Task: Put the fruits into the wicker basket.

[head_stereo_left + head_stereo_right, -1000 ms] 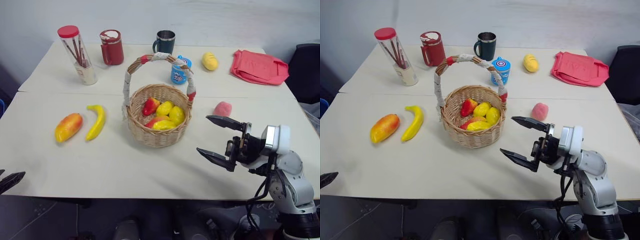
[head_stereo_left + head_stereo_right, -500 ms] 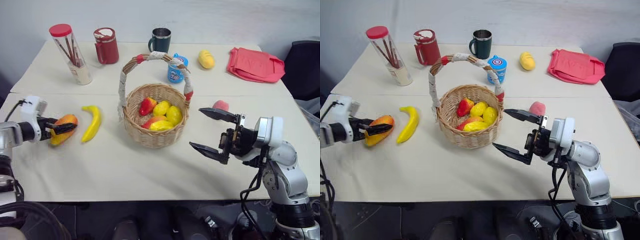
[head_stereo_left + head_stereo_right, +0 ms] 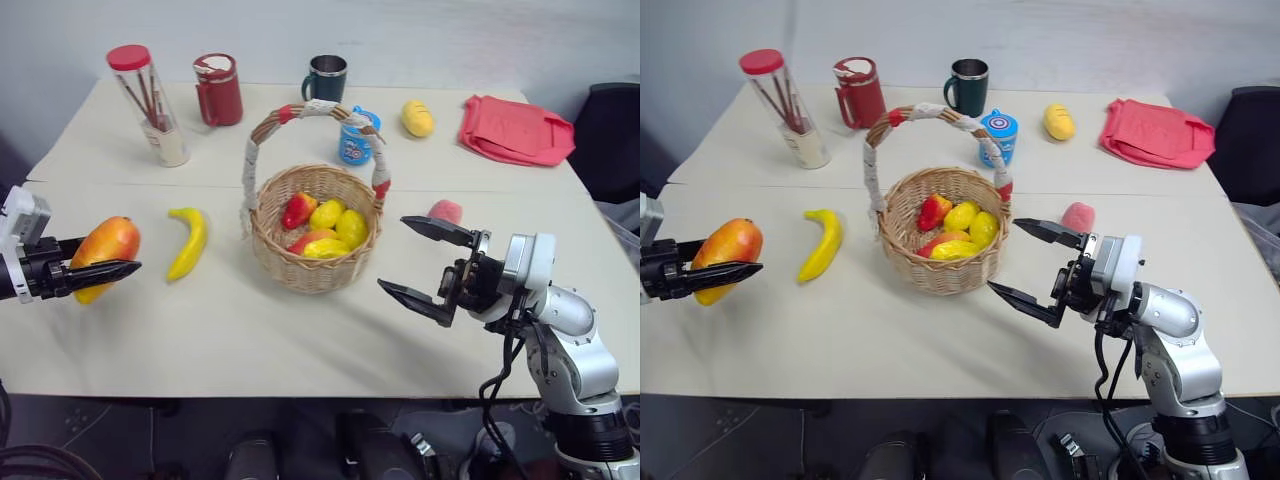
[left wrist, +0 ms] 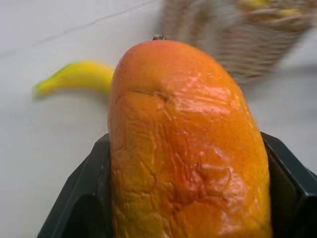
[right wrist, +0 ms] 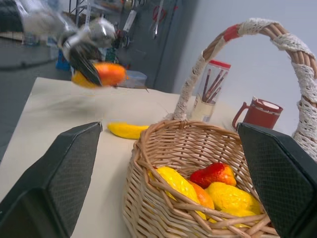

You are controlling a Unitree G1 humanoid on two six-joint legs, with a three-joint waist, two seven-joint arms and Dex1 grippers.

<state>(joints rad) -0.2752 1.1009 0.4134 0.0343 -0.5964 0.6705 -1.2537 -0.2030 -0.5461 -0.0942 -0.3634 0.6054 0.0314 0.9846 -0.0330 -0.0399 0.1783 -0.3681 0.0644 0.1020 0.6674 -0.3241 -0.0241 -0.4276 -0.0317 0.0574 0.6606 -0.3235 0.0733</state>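
My left gripper (image 3: 100, 257) is shut on the red-orange mango (image 3: 104, 245), lifted off the table at the far left; the mango (image 4: 183, 148) sits between the black fingers in the left wrist view. The yellow banana (image 3: 190, 241) lies on the table between the mango and the wicker basket (image 3: 316, 268). The basket stands mid-table and holds several red and yellow fruits. The pink peach (image 3: 446, 211) lies to the right of the basket, just behind my right gripper (image 3: 424, 262), which hangs open and empty with its fingers pointing at the basket (image 5: 163, 188).
Along the far edge stand a clear jar with sticks (image 3: 150, 105), a red mug (image 3: 221, 90), a dark green mug (image 3: 327, 80) and a blue cup (image 3: 355, 142). A yellow lemon-like fruit (image 3: 418, 118) and a folded red cloth (image 3: 515, 130) lie at the back right.
My left gripper came into view from the left, closed on the mango and lifted it off the table. The right gripper stayed almost still; the camera shifted slightly.
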